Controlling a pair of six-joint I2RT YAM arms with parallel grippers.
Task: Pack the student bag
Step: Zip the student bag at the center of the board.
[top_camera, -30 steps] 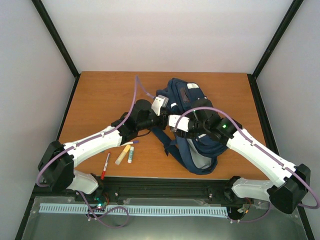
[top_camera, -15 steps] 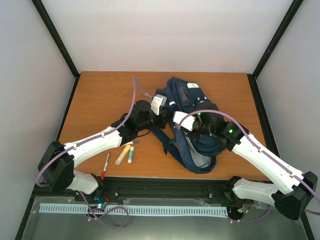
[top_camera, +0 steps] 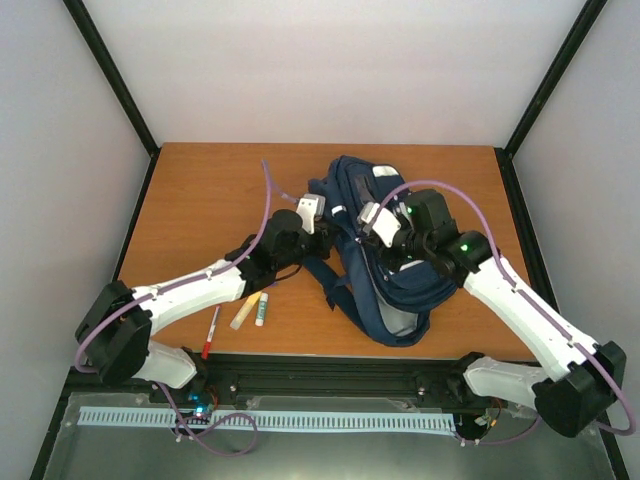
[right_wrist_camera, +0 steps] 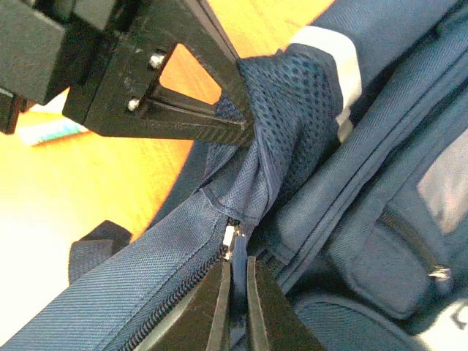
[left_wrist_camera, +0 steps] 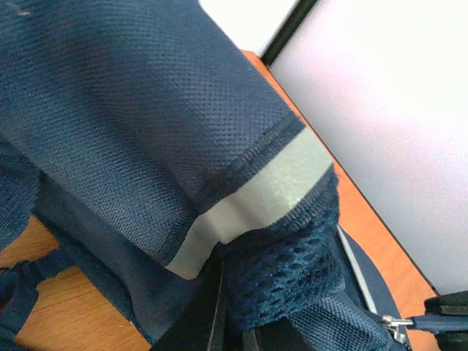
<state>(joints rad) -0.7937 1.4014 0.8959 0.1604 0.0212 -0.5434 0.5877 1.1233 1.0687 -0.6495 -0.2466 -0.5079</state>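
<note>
There is one big navy blue cloth backpack [top_camera: 400, 290]. There is one brown wooden table [top_camera: 200, 190]. There are two white and black robot arms, the left arm [top_camera: 190, 290] and the right arm [top_camera: 520, 300]. There are two thin purple cables, the left cable [top_camera: 266, 200] and the right cable [top_camera: 445, 187]. Three small things lie in plain sight on the table: one red pen [top_camera: 212, 330], one pale yellow stick [top_camera: 245, 311] and one white stick with a green band [top_camera: 261, 310]

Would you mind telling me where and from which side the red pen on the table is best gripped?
Probably at its middle, from straight above, closing across the thin barrel. The red pen lies flat on the table, apart from the yellow marker beside it, so both long sides look free.
</note>
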